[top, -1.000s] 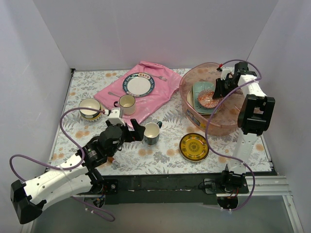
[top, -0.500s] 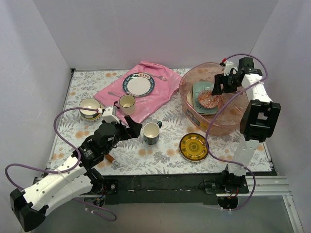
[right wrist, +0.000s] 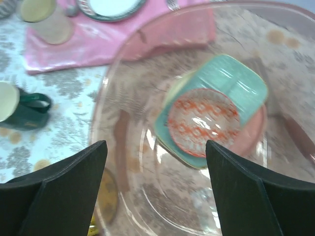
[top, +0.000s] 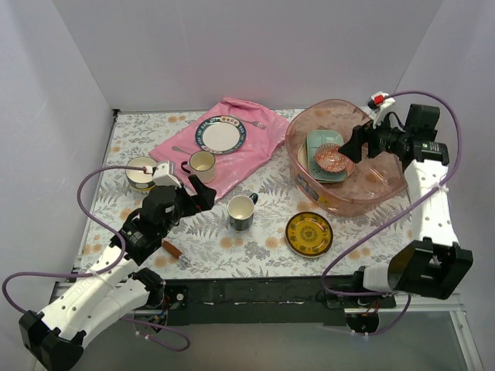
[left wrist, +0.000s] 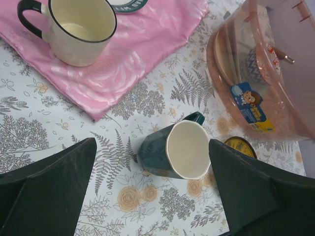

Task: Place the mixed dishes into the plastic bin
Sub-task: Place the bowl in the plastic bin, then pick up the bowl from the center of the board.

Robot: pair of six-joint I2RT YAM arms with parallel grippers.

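The translucent pink plastic bin stands at the right. Inside it a red patterned bowl rests on a pale green tray; the right wrist view shows the bowl, the tray and the bin wall from above. My right gripper hovers open over the bin, empty. A dark mug and a yellow plate sit on the table. My left gripper is open, just left of the mug, which shows between its fingers without touching them.
A pink cloth at the back carries a cream mug and a blue-rimmed plate. A cream bowl sits at the left. A wooden-handled spatula lies near the front edge beside my left arm.
My right gripper opened, left the patterned bowl on the green tray and rose over the bin. My left gripper pulled back left, a little away from the dark mug.
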